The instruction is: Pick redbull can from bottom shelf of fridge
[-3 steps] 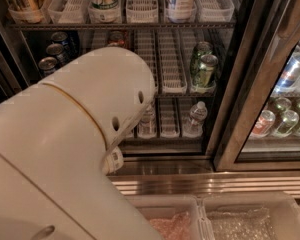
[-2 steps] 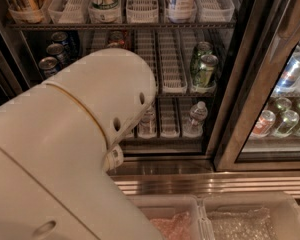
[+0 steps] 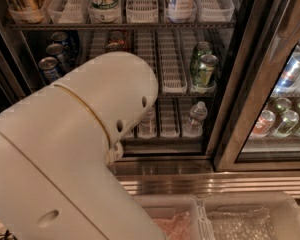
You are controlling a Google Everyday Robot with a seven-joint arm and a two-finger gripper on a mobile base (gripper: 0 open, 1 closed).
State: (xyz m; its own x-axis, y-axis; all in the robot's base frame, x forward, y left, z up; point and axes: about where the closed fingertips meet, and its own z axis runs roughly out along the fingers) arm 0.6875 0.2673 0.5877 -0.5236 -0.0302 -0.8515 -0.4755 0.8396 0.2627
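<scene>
Fingers hidden behind my white arm [image 3: 80,149] with the gripper, so I can't tell their state; I judge I'm reaching toward the bottom shelf [image 3: 167,136], where the redbull can is also masked, and lining up comes next.

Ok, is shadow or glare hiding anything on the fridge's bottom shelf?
Camera view: the bottom shelf is dim but readable at right, where a water bottle shows; the robot arm blocks its left, and the tool is not in view. Camera view: only a soft sheen on the steel base, no glare.
</scene>
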